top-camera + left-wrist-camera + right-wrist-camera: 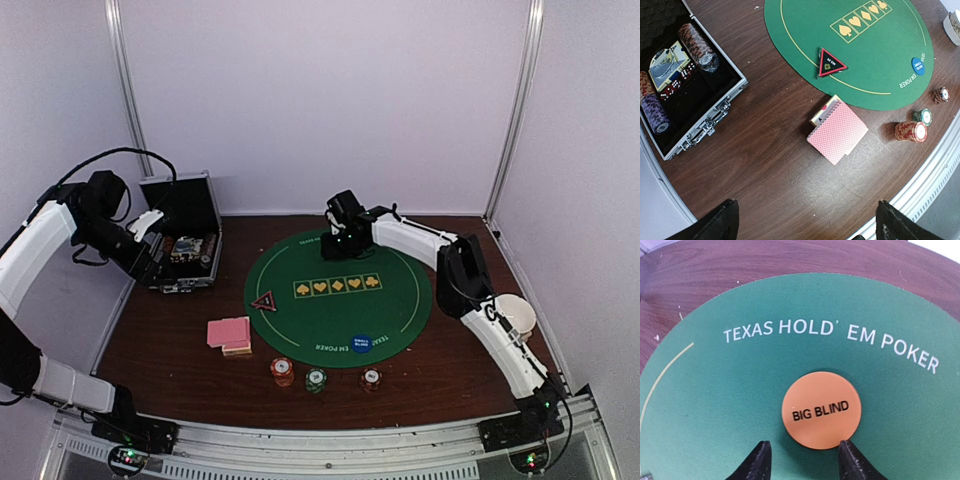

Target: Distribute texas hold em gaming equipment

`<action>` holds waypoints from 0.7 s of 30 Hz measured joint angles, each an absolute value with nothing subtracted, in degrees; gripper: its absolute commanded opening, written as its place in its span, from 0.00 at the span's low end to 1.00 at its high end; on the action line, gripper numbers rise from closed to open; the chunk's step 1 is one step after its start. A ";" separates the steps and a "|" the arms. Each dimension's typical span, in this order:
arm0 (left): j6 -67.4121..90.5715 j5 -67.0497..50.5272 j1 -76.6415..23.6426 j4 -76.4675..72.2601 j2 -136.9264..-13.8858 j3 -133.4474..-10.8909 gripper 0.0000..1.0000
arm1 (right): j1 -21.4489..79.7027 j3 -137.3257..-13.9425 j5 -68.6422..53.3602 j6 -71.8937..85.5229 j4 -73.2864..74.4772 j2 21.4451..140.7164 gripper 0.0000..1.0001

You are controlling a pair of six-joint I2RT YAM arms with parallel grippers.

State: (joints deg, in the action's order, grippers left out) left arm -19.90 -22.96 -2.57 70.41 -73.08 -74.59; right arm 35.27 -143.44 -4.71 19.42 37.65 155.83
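An orange "BIG BLIND" disc (821,410) lies flat on the green felt mat (715,405), just beyond my right gripper (804,455). Its jaws stand apart with nothing between them, and the right fingertip (846,452) is at the disc's edge. In the top view that gripper (338,243) hangs over the mat's far rim and hides the disc. A blue disc (362,342) and a black-red triangle (264,301) lie on the mat. The pink-backed cards (229,331) and three chip stacks (282,371) (316,379) (371,379) sit on the wood. My left gripper (805,227) is open above bare table.
The open silver-edged case (185,235) stands at the back left with chip rolls and card decks inside (670,75). A white bowl (515,313) sits at the right beside the right arm. White walls enclose the table.
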 measured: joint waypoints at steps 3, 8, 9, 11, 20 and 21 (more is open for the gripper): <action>-19.90 -22.98 -2.57 70.41 -73.08 -74.59 0.98 | 35.40 -143.13 -5.13 18.39 37.50 155.63 0.69; -19.88 -23.03 -2.57 70.41 -73.08 -74.59 0.98 | 35.97 -131.41 -5.04 16.29 36.49 147.76 0.76; -19.88 -23.03 -2.57 70.43 -73.06 -74.59 0.98 | 36.18 -127.24 -5.06 15.75 36.12 144.68 0.77; -19.88 -23.00 -2.57 70.46 -73.06 -74.59 0.98 | 36.51 -120.29 -4.86 15.09 35.00 139.20 0.76; -19.88 -23.00 -2.57 70.65 -72.53 -74.59 0.98 | 45.95 -88.44 -3.60 12.53 28.40 115.11 0.71; -19.88 -23.00 -2.57 70.67 -72.51 -74.59 0.98 | 47.48 -85.62 -3.57 12.43 27.81 113.91 0.71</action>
